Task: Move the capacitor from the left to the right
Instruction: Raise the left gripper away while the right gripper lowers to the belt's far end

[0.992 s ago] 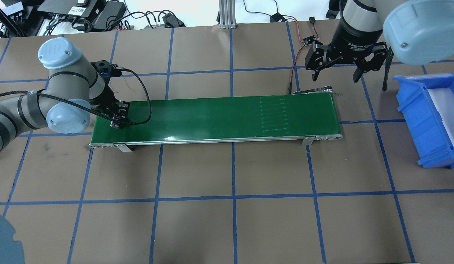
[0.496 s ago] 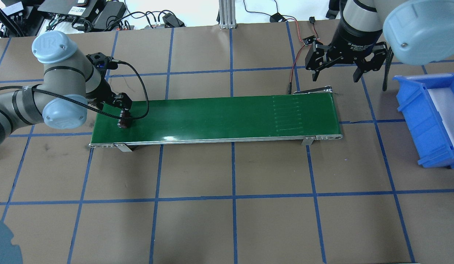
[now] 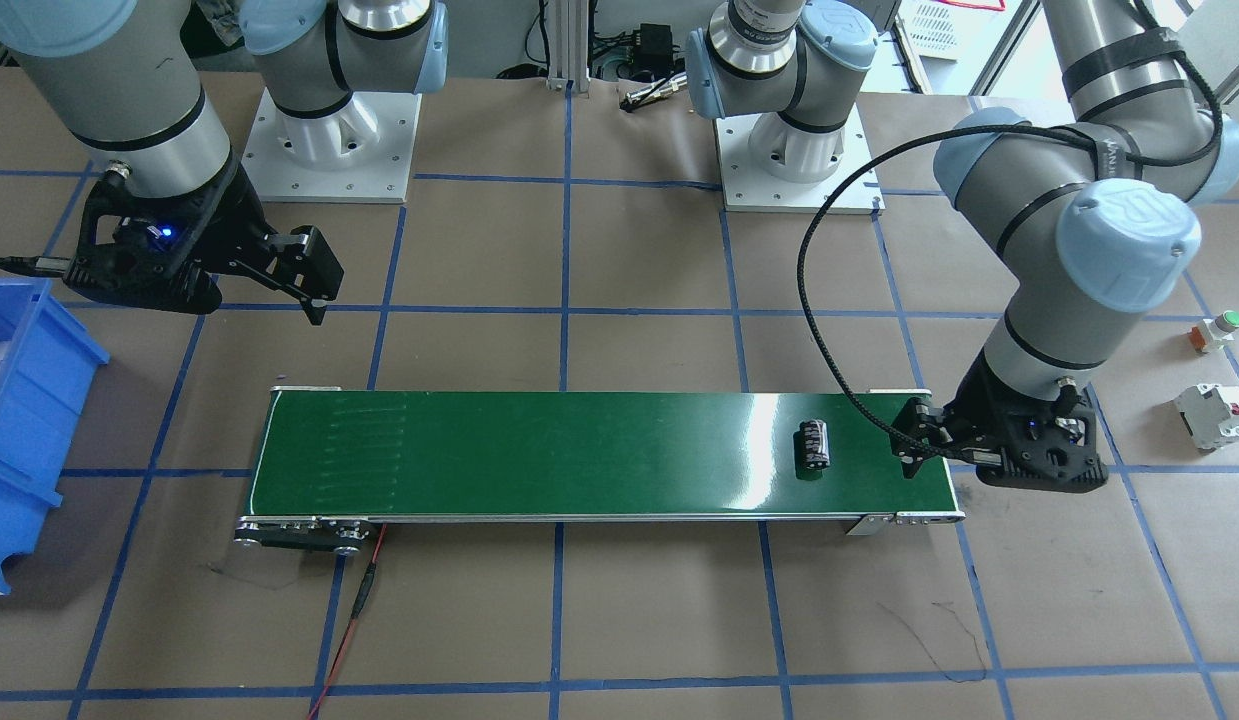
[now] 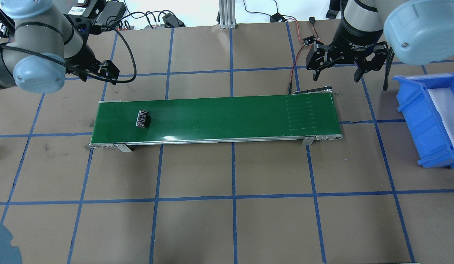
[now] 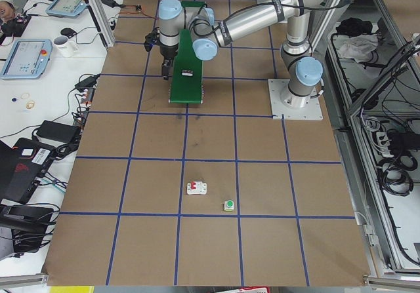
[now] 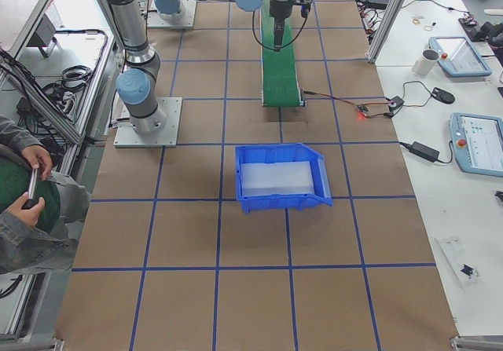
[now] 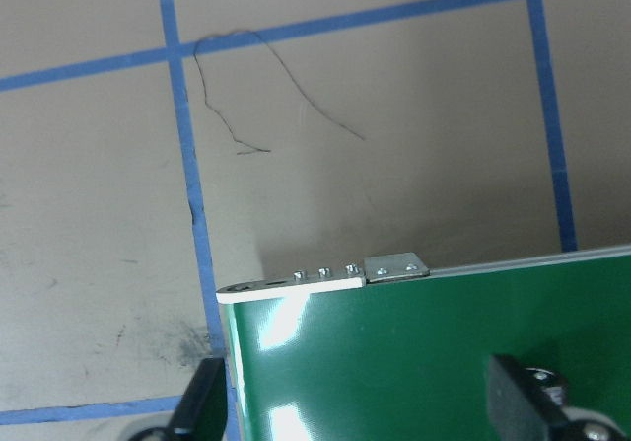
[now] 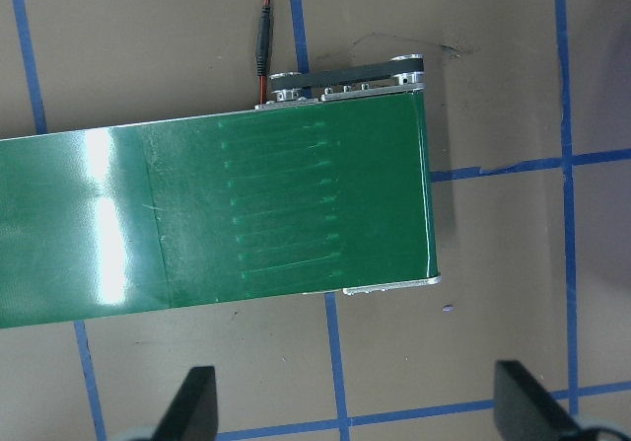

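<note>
Capacitor (image 4: 143,119) lies free near the left end of the green conveyor belt (image 4: 230,117), on its side with its long axis across the belt's width. You see the left gripper (image 4: 110,70), jaws apart and empty, hanging just off that end, the nearer of the two. The right gripper (image 4: 336,75), also spread and holding nothing, waits well apart by the belt's other end, near the blue bin (image 4: 413,110), so the part lies down the belt to its left. Half a second ago the left claw stood over the capacitor on the belt. It has since let go and pulled back, and both the part and the belt's pale seam marks (image 4: 300,117) have shifted rightward, which suggests the belt is running.
</note>
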Motion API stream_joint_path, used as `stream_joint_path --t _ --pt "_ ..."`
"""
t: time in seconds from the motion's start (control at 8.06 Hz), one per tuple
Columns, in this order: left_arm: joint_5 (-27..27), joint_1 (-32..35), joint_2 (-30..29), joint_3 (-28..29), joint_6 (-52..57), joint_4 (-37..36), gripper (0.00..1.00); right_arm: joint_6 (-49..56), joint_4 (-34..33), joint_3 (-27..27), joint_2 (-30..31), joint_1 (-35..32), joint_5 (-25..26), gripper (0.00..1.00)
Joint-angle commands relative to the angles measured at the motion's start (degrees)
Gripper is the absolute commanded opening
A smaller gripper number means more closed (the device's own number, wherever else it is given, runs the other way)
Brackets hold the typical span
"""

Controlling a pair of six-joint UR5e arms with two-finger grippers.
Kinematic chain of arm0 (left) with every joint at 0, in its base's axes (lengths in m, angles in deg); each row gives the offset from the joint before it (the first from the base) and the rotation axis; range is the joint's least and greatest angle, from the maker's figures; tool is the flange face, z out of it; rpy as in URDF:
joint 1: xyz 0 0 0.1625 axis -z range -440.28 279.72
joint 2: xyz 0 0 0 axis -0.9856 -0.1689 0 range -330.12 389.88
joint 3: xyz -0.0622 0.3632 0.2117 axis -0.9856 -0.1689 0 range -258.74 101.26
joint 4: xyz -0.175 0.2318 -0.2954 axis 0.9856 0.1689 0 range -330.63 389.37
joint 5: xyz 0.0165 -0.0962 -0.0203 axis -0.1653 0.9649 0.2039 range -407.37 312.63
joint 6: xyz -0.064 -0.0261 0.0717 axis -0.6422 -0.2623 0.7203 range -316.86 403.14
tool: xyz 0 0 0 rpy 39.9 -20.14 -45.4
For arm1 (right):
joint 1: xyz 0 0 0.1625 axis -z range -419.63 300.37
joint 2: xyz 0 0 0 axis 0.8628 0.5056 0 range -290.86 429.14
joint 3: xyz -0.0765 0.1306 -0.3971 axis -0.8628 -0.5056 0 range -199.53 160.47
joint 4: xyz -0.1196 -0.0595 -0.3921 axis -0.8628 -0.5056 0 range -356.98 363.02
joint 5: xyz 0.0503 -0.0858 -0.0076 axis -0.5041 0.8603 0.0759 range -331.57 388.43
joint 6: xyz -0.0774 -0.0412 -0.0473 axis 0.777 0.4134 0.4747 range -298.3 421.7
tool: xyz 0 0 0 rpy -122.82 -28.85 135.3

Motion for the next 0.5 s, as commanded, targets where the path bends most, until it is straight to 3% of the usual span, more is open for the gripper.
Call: stream_joint_path --t 0.0,0.37 --pt "-0.14 -0.17 0.17 6.69 0.38 2.96 1.00 -0.08 0.14 0.00 0.00 -0.04 0.43 1.00" --pt "-0.14 -0.17 1.75 6.69 0.56 2.88 1.00 -0.52 0.49 0.26 0.00 -0.04 -0.70 1.00"
